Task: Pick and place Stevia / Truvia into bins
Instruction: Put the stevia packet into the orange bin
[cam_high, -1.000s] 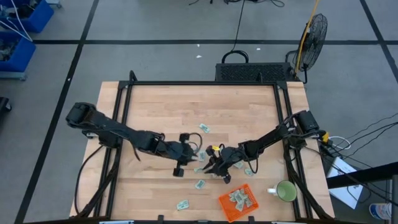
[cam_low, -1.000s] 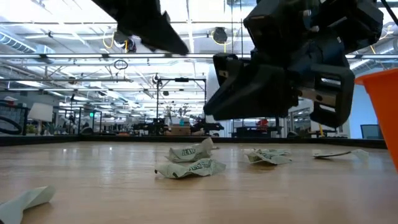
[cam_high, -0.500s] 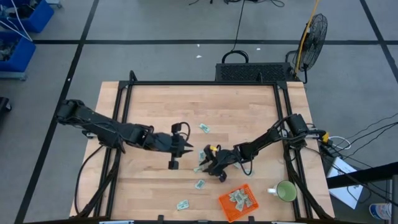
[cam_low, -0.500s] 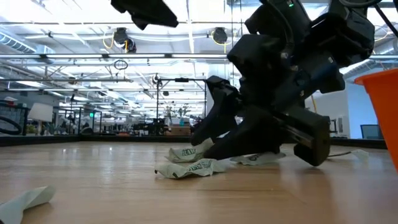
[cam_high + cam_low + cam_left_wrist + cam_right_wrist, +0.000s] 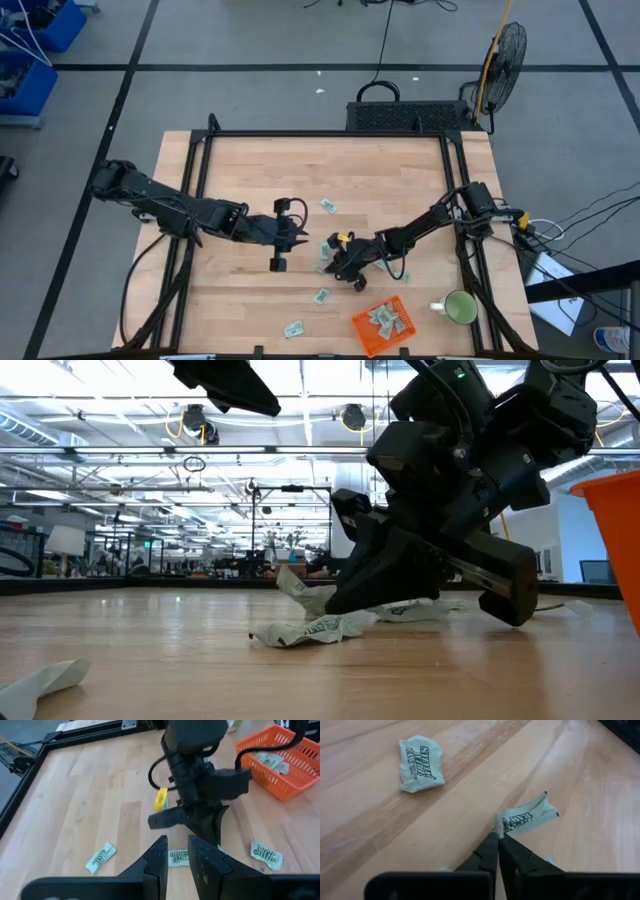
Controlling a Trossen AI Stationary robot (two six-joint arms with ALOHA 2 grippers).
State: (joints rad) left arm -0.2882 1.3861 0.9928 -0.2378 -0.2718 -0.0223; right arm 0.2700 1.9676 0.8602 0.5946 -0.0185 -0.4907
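Looking down from the high view, the right gripper (image 5: 335, 262) sits low at the surface (image 5: 260, 170) centre; the orange basket (image 5: 381, 325), at 5 o'clock from it, already holds sachets. The left gripper (image 5: 303, 240) waits just beside, at 10 o'clock.

Low view: the pinched sachet (image 5: 292, 582) lifts crumpled — light, limp paper, probably best taken by an edge. An open hall lies behind.

Left wrist view: its fingers (image 5: 158, 856) stand slightly parted, empty.

Right wrist view: fingers (image 5: 490, 851) clenched on 1 corner of the sachet (image 5: 525, 818).
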